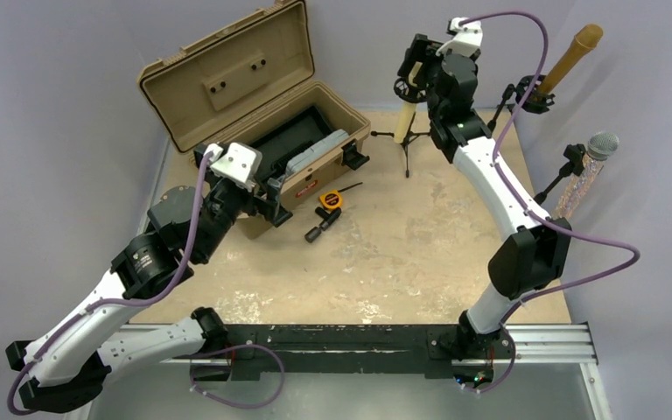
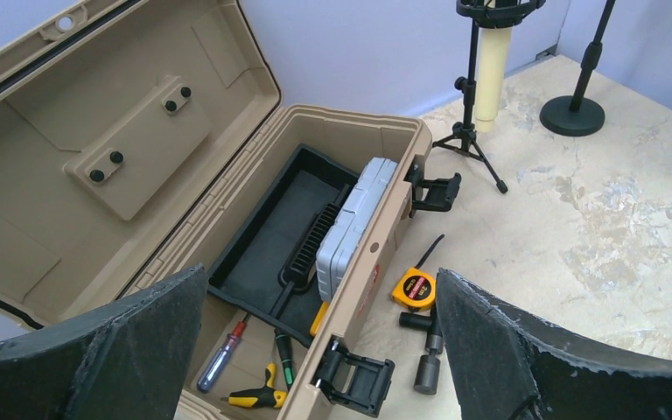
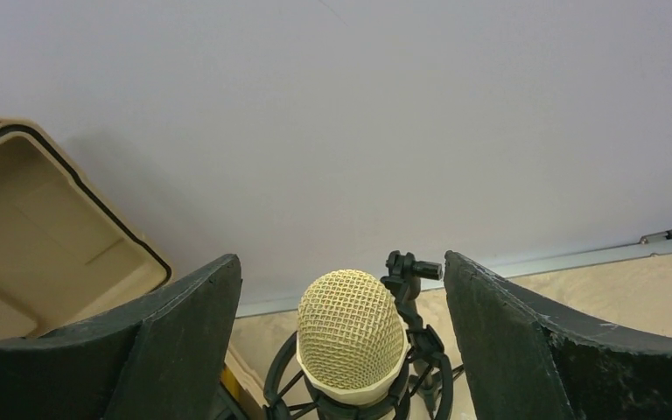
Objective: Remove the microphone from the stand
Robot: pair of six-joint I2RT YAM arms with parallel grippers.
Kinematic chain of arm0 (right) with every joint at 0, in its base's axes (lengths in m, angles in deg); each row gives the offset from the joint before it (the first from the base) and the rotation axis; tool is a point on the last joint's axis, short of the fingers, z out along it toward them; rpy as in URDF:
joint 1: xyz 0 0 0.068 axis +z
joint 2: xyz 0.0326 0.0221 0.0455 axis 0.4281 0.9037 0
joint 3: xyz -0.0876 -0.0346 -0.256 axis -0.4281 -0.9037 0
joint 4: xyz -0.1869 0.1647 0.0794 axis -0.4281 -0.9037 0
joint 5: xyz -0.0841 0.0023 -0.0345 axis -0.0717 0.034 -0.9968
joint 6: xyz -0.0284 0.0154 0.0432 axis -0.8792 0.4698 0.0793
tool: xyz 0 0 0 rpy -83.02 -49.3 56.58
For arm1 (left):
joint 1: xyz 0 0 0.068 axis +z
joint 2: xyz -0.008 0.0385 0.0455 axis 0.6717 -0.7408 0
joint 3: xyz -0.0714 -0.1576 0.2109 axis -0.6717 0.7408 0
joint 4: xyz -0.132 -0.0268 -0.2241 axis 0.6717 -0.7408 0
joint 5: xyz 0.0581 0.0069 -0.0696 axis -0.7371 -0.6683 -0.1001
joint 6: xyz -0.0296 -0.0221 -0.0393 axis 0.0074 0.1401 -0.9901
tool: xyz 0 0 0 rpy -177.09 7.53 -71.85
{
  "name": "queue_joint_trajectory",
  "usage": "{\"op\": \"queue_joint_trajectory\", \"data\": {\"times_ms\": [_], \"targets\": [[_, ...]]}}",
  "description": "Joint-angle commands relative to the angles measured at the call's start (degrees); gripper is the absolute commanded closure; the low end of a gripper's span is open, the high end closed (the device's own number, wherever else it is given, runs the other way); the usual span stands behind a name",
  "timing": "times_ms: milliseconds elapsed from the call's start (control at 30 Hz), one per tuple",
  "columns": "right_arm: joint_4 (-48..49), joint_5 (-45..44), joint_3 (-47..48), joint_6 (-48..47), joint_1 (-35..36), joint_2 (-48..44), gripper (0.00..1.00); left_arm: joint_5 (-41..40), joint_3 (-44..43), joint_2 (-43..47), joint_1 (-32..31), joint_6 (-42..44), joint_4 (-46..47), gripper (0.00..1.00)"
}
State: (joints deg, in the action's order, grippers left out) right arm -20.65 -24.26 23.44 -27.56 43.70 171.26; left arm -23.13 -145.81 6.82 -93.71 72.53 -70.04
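While the cream, gold-mesh-headed microphone (image 3: pixel 350 328) sits upright in its black tripod stand (image 2: pixel 469 131) at the far edge of the scuffed beige tabletop (image 1: pixel 420 254), by a pale wall (image 3: pixel 332 105), the right gripper (image 3: pixel 341 262) brackets it, jaws wide, untouching; the left gripper (image 2: pixel 319 273) gapes empty over an open tan toolbox (image 2: pixel 140 131).

Two matched arms off the black rail (image 1: pixel 350 337): the left arm (image 1: pixel 96 311) and right arm (image 1: pixel 499 184) both run smooth white links broken by chunky black joint housings. A purple cable (image 1: pixel 194 210) loops loose along the left arm and a second purple cable (image 1: pixel 635 254) trails off the right, both starting by the rail. Farthest from the rail, each wrist wears a boxy white camera housing (image 1: pixel 236 162). Up close, the left gripper (image 2: pixel 322 273) shows blunt black fingers (image 2: pixel 131 350) with rough, chipped edges, and the right gripper (image 3: pixel 341 257) matches.
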Motion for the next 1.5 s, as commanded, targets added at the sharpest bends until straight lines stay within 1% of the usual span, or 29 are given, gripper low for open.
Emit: {"op": "queue_joint_trajectory", "data": {"times_ms": [0,133,400,533,700,1033,1200,1467], "targets": [[-0.2,-0.4,2.4,-2.0,0.0,1.1,0.16,-0.6,0.4,0.6,-0.3,-0.3,2.7,0.01],[-0.9,-1.3,3.6,-2.4,-0.1,3.1,0.17,-0.6,0.3,0.7,-0.6,-0.3,2.7,0.01],[-1.1,-3.8,4.2,-2.4,-0.2,5.2,0.25,-0.8,0.4,1.3,-1.0,0.0,2.7,0.02],[-0.9,-4.8,3.9,-2.4,-0.2,5.0,0.33,-0.7,0.3,1.6,-1.3,0.0,2.6,0.02],[-1.0,-5.1,4.3,-3.1,-0.2,4.6,0.51,-0.6,0.3,1.7,-1.6,-0.1,2.6,0.02],[-3.1,-6.8,9.5,-4.8,-0.2,3.9,0.72,-0.2,0.3,1.3,-1.8,-0.3,2.4,0.02],[-4.4,-6.6,13.2,-5.3,-0.1,3.9,0.81,-0.3,0.3,1.0,-1.8,-0.3,2.4,0.03],[-4.8,-6.9,17.6,-6.9,-0.1,2.4,0.84,-0.2,0.3,0.7,-1.9,-0.3,2.4,0.03]]}}
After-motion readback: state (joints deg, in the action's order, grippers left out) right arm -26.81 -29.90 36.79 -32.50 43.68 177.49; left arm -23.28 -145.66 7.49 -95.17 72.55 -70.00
